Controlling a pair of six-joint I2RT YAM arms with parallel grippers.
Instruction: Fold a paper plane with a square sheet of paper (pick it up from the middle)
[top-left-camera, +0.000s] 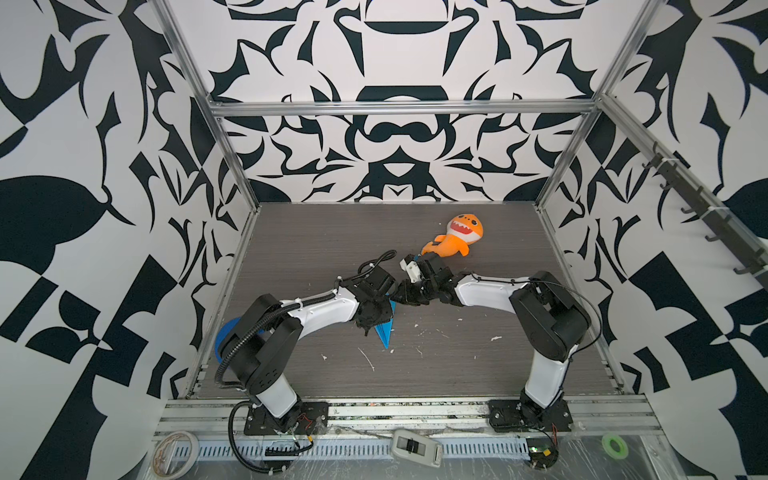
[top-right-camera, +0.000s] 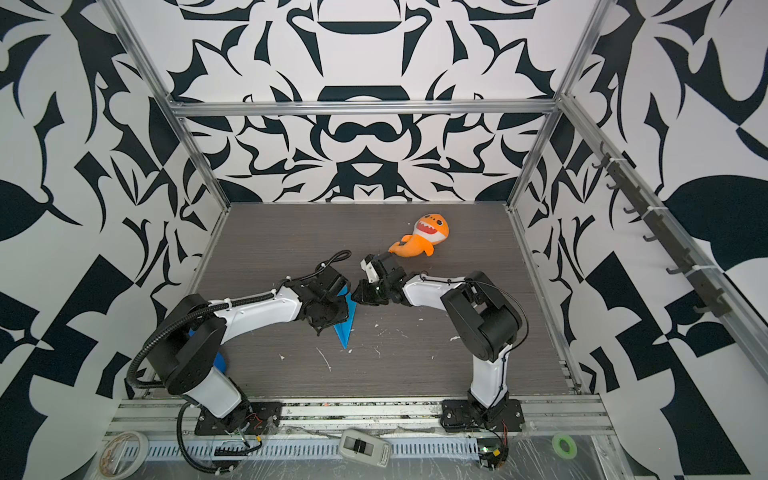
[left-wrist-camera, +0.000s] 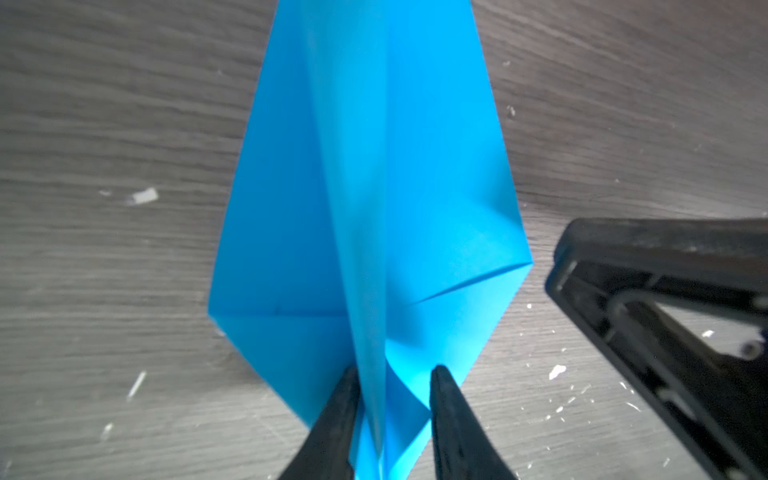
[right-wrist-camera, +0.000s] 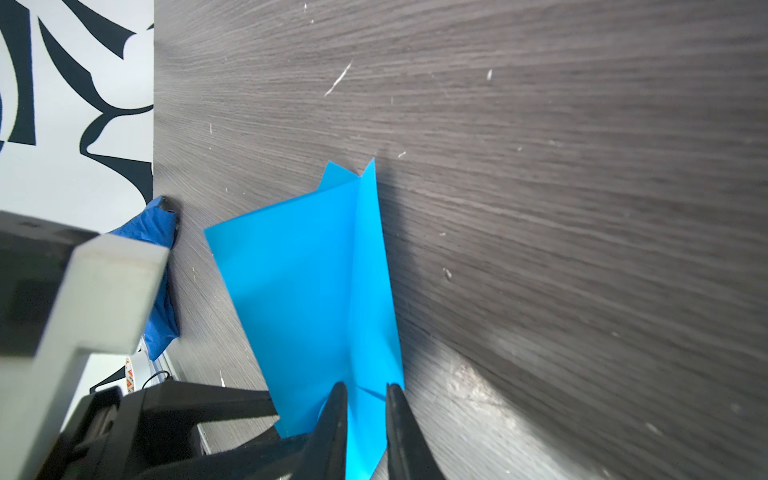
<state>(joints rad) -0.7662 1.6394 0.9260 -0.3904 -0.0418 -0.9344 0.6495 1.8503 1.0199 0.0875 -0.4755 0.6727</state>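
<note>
The paper plane (top-left-camera: 385, 330) lies mid-table between the two arms, its near end coming to a sharp point in both top views. Close up it is a long kite of bright blue paper with side flaps folded in and a centre crease standing up as a ridge; one end shows a small notch.

The left gripper (left-wrist-camera: 395, 374) has its fingers apart, one on each side of that ridge, with a clear gap and no pinch that I can see. The right gripper (right-wrist-camera: 365, 388) stands narrowly parted astride the crease at the plane's far end, not visibly clamped either.

I'd judge the folding nearly done: the dart shape is there, and what looks left is pressing the creases and setting the wings.

The table (top-left-camera: 316, 241) is flecked with white scraps (top-left-camera: 368, 359). An orange shark plush (top-left-camera: 457, 239) lies at the far right, a dark blue disc (top-left-camera: 226, 332) at the near left.
</note>
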